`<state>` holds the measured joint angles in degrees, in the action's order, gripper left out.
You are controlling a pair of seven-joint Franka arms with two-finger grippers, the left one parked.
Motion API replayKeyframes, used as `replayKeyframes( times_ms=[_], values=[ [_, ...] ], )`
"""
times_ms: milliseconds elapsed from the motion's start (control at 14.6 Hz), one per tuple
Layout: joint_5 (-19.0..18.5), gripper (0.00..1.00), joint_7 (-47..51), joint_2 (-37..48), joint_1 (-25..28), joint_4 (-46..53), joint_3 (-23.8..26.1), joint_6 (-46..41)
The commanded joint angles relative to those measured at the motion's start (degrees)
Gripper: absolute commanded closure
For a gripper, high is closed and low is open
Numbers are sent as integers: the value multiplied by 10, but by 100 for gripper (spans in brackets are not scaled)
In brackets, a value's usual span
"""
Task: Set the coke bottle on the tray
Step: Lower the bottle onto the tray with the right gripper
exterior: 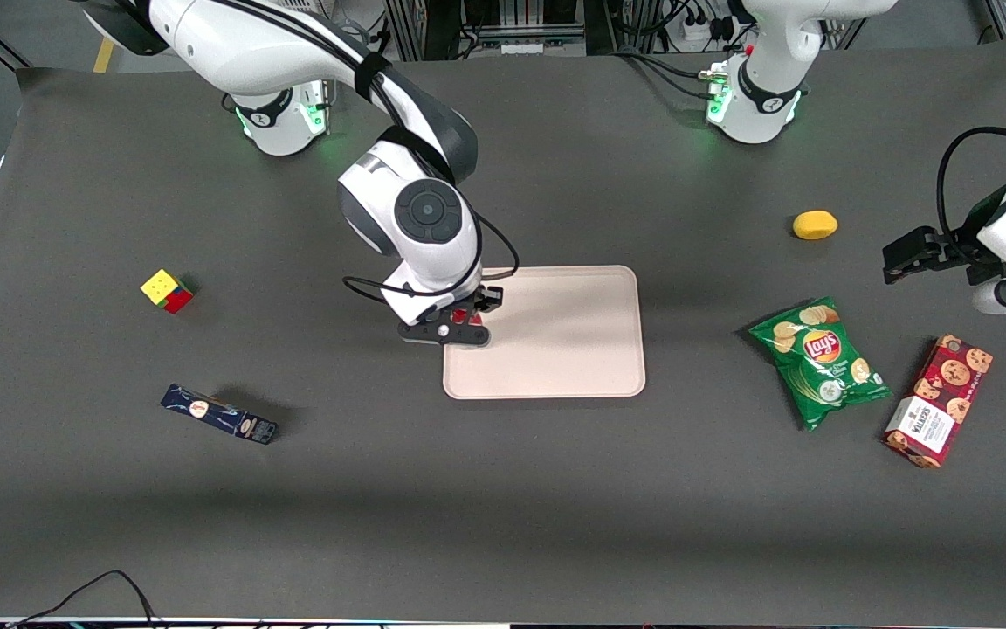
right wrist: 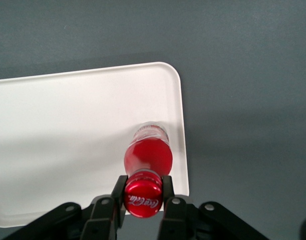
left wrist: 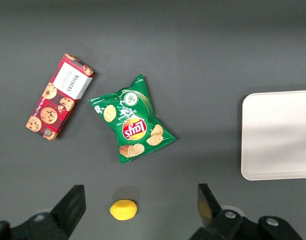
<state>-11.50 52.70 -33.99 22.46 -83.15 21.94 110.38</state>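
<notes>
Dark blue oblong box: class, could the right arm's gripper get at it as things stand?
Probably not yet: the gripper is shut on the slim red coke bottle over the pinkish-beige tray; the box lies unobstructed.

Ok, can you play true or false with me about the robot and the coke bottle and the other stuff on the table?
1. The gripper is shut on the coke bottle, holding it at the neck. True.
2. The coke bottle is over the tray. True, near the tray's edge toward the working arm's end.
3. The Lay's chip bag lies on the tray. False, it lies on the table toward the parked arm's end.
4. The Rubik's cube is stacked on the dark blue box. False, they lie apart, the box nearer the front camera.
5. The cookie box lies beside the chip bag. True.
</notes>
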Motion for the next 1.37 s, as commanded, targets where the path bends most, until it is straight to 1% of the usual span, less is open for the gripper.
replayKeyframes(
  times_ms=[0,410,478,547,683,752,820,888,957,1161,1298],
  values=[
    [-14,100,19,-5,2,-5,0,25],
    [-13,100,30,-7,0,-11,1,32],
    [-13,89,30,-7,0,-11,1,35],
    [-13,80,30,-7,0,-14,1,36],
    [-13,59,30,-7,-1,-16,1,40],
    [-13,42,30,-8,-1,-17,1,41],
    [-13,33,30,-8,-1,-17,1,42],
    [-14,10,30,-8,-1,-17,1,44],
    [-14,0,30,-8,-1,-17,1,45],
    [-10,0,31,-2,-3,-15,1,44],
    [-6,0,30,21,-21,-13,3,38]
  ],
)
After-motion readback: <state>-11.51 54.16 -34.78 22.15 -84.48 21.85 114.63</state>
